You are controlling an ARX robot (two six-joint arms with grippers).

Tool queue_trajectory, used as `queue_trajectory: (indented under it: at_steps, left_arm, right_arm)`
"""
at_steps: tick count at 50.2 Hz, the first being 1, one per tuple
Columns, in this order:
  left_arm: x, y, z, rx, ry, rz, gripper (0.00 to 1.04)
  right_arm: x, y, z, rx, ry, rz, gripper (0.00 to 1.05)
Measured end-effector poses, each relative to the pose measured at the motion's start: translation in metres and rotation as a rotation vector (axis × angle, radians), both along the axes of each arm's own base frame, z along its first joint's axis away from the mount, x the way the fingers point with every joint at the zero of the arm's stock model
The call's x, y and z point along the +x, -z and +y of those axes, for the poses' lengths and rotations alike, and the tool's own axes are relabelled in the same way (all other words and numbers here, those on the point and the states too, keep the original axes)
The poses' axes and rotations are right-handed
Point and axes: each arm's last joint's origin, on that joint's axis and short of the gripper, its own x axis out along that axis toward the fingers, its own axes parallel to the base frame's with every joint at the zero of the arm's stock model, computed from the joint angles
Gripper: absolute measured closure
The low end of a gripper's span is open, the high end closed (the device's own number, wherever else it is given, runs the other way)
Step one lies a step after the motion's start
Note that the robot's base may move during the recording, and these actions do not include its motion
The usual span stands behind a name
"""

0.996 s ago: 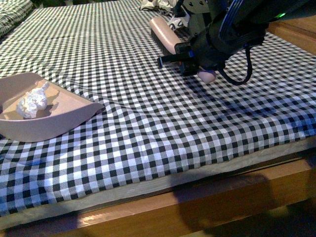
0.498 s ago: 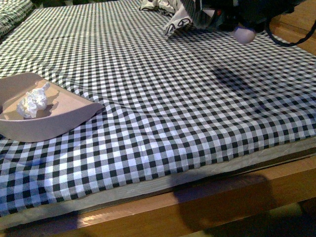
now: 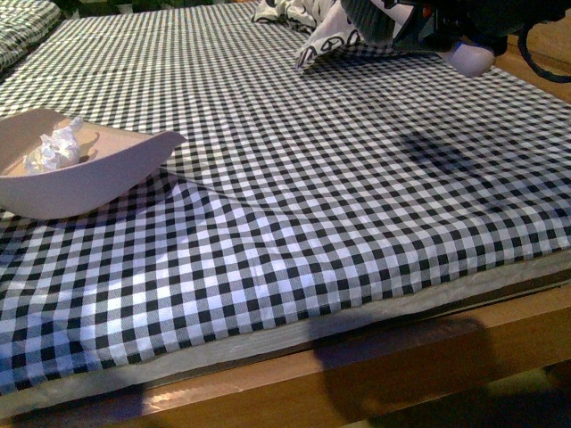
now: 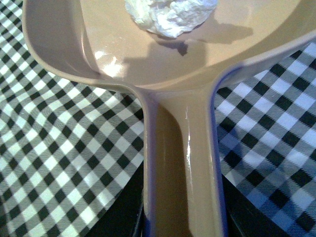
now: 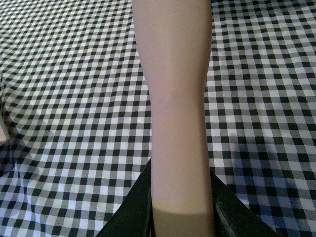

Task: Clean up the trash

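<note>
carrying the dustpan (image 3: 85,174) to the bin calls for keeping it level so the trash wad (image 4: 170,15) stays inside, left gripper clamped on its handle (image 4: 185,168), right gripper clamped on the brush handle (image 5: 177,98).

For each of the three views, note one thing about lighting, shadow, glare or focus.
Front view: a dark arm shadow falls on the checked cloth. Left wrist view: a bright glare spot sits on the dustpan, and the trash casts a shadow inside it. Right wrist view: the brush handle is close and soft, evenly lit.
</note>
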Motion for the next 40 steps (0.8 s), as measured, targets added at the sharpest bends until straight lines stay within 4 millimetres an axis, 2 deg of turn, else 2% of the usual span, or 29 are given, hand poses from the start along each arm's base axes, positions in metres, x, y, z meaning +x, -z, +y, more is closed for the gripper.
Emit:
queue_trajectory:
  at_steps: [11, 16, 26, 33, 40]
  left_arm:
    - [0.008, -0.010, -0.003, -0.036, -0.055, -0.021, 0.79]
    - [0.017, -0.029, 0.003, 0.017, -0.157, -0.084, 0.79]
    - [0.023, -0.063, 0.009, 0.115, -0.340, -0.235, 0.79]
    - [0.017, -0.088, 0.010, 0.154, -0.476, -0.314, 0.79]
    - [-0.003, -0.123, 0.005, 0.144, -0.555, -0.384, 0.79]
  right_arm:
    - [-0.001, -0.005, -0.004, 0.009, 0.010, -0.010, 0.85]
    - [-0.006, -0.019, -0.007, 0.022, 0.025, -0.038, 0.85]
    - [-0.020, -0.042, -0.017, 0.052, 0.079, -0.084, 0.85]
    - [-0.034, -0.054, -0.030, 0.071, 0.113, -0.107, 0.85]
    - [-0.058, -0.067, -0.049, 0.119, 0.148, -0.123, 0.85]
